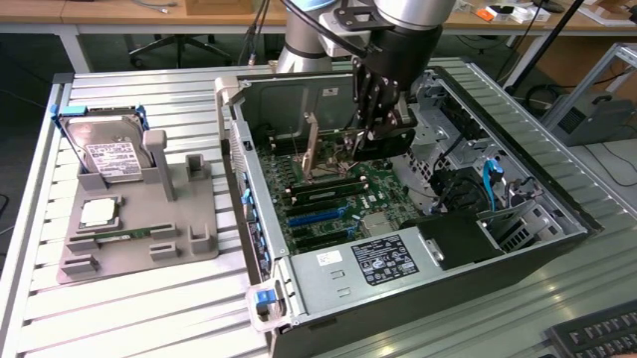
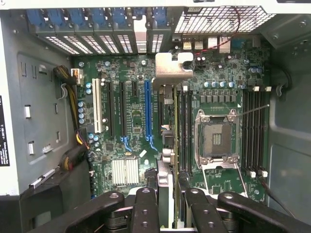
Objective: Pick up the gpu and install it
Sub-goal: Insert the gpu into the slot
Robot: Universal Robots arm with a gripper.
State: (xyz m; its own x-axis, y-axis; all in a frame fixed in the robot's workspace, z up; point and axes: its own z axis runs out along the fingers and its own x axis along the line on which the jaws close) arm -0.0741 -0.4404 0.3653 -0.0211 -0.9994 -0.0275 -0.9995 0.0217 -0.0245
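**Clamped on the card, inside the open case**

Farthest to the exterior view's left, on the ribbed silver metal table (image 1: 149, 313): a grey moulded plastic tray (image 1: 139, 261). Standing upright at its far end, a boxy silver hard drive with a white label (image 1: 112, 153); nearer, lying flat, a square silver processor chip (image 1: 98, 213); nearer again, a slim green memory stick (image 1: 119, 237).

Just right of the tray, lying on its side with the panel off: a grey steel computer case (image 1: 239, 149). Inside it, a green motherboard (image 1: 344, 209), and at the near end a silver boxed power supply with a black label (image 1: 368, 265).

Reaching down into the case from the far side: the black multi-fingered gripper (image 1: 374, 134), closed onto the gpu (image 1: 329, 158), a thin dark circuit card with a silvery metal bracket strip at one end. Holds the card upright on its long edge above the motherboard, bracket end toward the case's left wall.

From the wrist view, the gripper (image 2: 170, 194) with black fingers (image 2: 146, 208) pressed on both faces of the gpu (image 2: 172, 73), seen edge-on. Sits between a long blue expansion slot (image 2: 147, 107) and the empty silver-framed processor socket (image 2: 215, 138). Cannot tell whether the lower edge touches the board.

Further right in the case, pale blue flat cables (image 1: 488, 183); at the near right corner of the table, a black keyboard (image 1: 602, 335).
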